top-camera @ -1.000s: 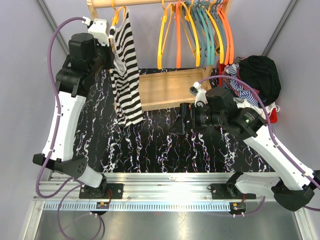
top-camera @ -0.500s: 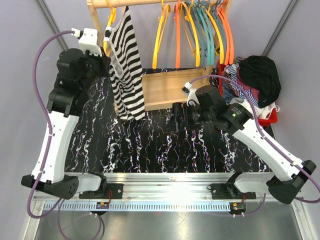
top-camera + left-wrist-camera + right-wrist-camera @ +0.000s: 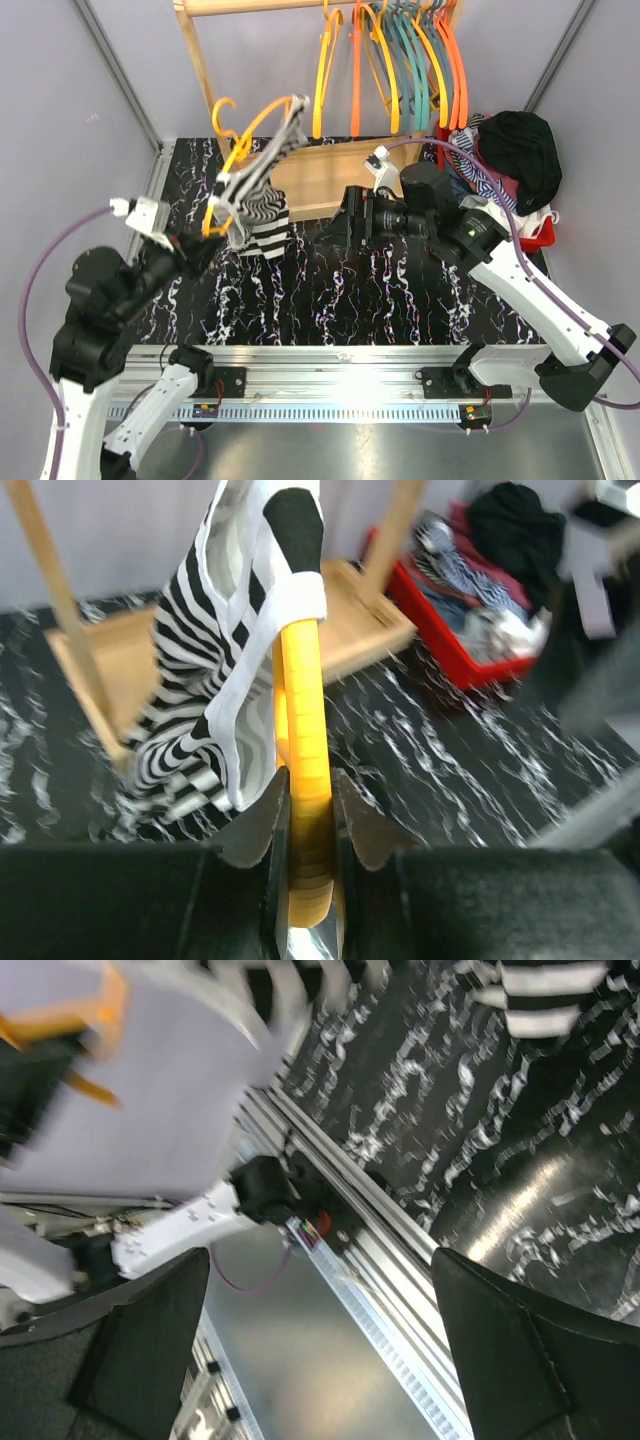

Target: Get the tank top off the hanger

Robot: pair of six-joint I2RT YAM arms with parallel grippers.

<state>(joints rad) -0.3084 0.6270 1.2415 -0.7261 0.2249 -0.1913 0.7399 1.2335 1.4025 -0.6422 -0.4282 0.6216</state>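
Note:
The black-and-white striped tank top [image 3: 258,190] hangs on a yellow hanger [image 3: 238,140] that is off the rail and tilted over the table's left part. My left gripper [image 3: 200,248] is shut on the hanger's lower end; in the left wrist view the yellow bar [image 3: 305,780] sits clamped between the jaws and the top [image 3: 215,680] drapes to its left. My right gripper [image 3: 345,222] is open and empty, held right of the top, apart from it. In the right wrist view both fingers [image 3: 510,1350] stand wide apart over the table's front rail.
A wooden rack [image 3: 330,175] holds several yellow, orange and teal hangers [image 3: 390,60] on its rail. A red bin [image 3: 540,225] with piled clothes [image 3: 510,145] stands at the right. The black marbled table [image 3: 380,300] lies below.
My left arm has pulled the hanger with the top off the rail, down and toward the front. The top now hangs tilted over the table. My right gripper has moved slightly left and up.

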